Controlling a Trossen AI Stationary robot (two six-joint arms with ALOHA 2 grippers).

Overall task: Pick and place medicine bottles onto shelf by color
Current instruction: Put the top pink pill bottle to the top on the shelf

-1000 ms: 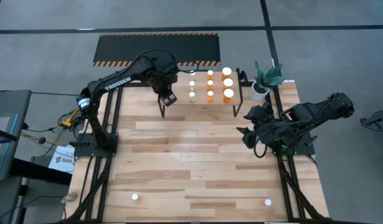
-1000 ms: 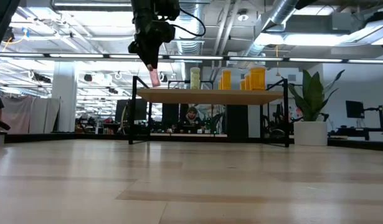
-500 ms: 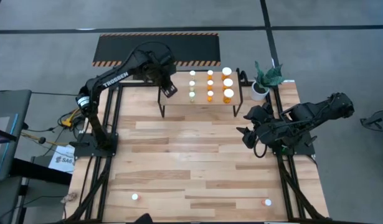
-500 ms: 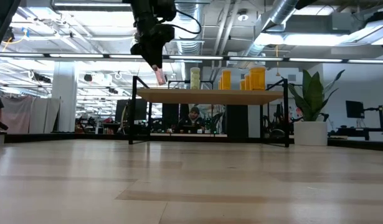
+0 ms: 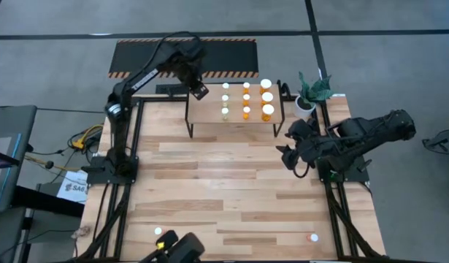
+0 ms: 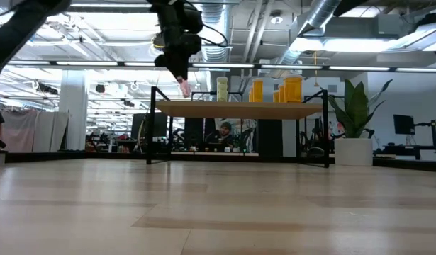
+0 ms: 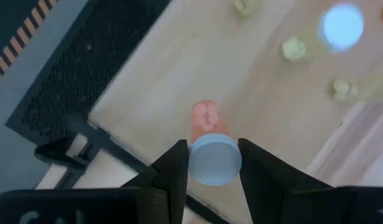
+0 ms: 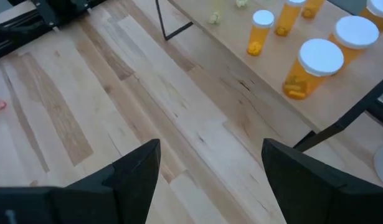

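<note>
My left gripper (image 5: 198, 91) is shut on a red-pink medicine bottle (image 7: 205, 118) with a white cap. It hangs above the far left corner of the shelf (image 5: 209, 109), a light-wood board on thin black legs. On the shelf stand rows of white-capped bottles: pale yellow-green (image 5: 225, 112), small orange (image 5: 246, 112) and larger orange (image 5: 267, 111). In the low view the held bottle (image 6: 183, 88) hangs just above the board (image 6: 239, 110). My right gripper (image 5: 286, 157) waits open over the table's right side, holding nothing. My left gripper pinches the bottle's white cap (image 7: 214, 160) between its two fingers, one on each side of the cap. The fingers come from above, pointing steeply down. The pink body hangs below the fingers, slightly tilted, clear of the shelf board.
A white pot with a green plant (image 5: 306, 104) stands right of the shelf. A black mat with striped edges (image 5: 184, 57) lies beyond the table. Two white-capped bottles (image 5: 158, 231) (image 5: 312, 237) sit near the table's near edge, beside a dark object (image 5: 179, 248).
My left gripper has carried the red-pink bottle toward the table's far edge and a little up, from in front of the shelf's left leg to above its far left corner, and stays shut on it. A dark object has come into view at the near edge.
</note>
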